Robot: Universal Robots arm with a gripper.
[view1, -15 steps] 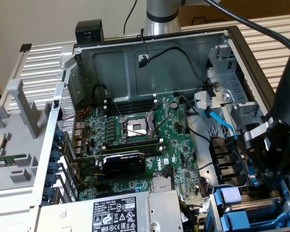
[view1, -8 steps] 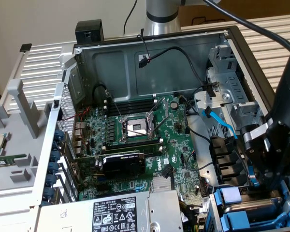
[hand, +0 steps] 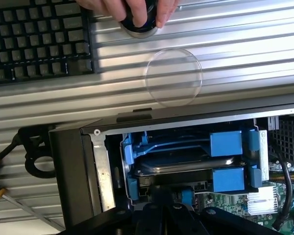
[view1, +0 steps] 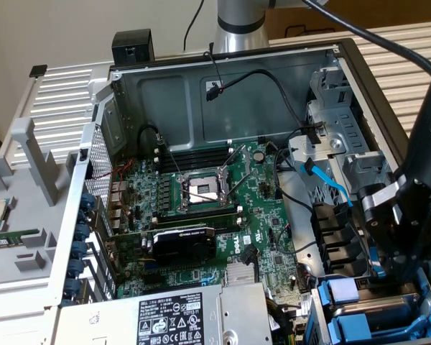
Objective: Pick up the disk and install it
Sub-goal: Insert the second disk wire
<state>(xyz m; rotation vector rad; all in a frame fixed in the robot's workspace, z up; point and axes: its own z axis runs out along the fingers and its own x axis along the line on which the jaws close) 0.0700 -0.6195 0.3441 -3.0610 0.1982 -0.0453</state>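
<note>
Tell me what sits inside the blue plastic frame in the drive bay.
Inside the blue plastic frame lies the disk, its silver edge showing. The gripper, shut, covers its near end; its label is hidden.

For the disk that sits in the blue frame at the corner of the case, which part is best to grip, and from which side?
Probably grip the disk by its blue frame, coming from the open side of the case, above the bay. The silver drive stands upright and recessed between case walls, so only the frame's blue tabs on its exposed edge seem reachable; the flat sides offer no hold.
</note>
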